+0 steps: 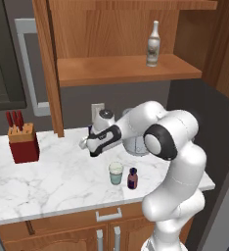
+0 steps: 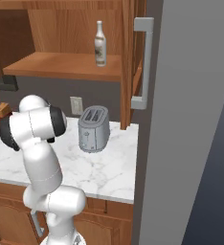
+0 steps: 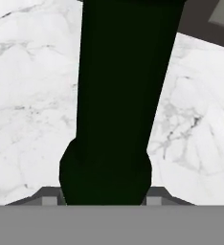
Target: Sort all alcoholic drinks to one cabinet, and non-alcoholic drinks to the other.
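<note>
Dark green glass, nearly black in the hand view, rises between the two finger tips: the green bottle (image 3: pixel 116 110) sits in the gripper (image 3: pixel 103 200), whose jaws stand against its sides just below the neck, apparently pinching it over the marble worktop (image 1: pixel 48 171). Seen from the left base view, the gripper (image 1: pixel 88 142) works towards the worktop's back edge, to the left of the toaster (image 2: pixel 94 128). Near the front edge stand the teal cup (image 1: pixel 116 173) and, just beside it, the purple bottle (image 1: pixel 132 178), neither yet sorted. On the open cabinet shelf (image 1: pixel 121 69) the pale bottle (image 1: pixel 153 45) stands upright, judged already placed. Remaining, by this reading: one alcoholic bottle and both non-alcoholic drinks.
</note>
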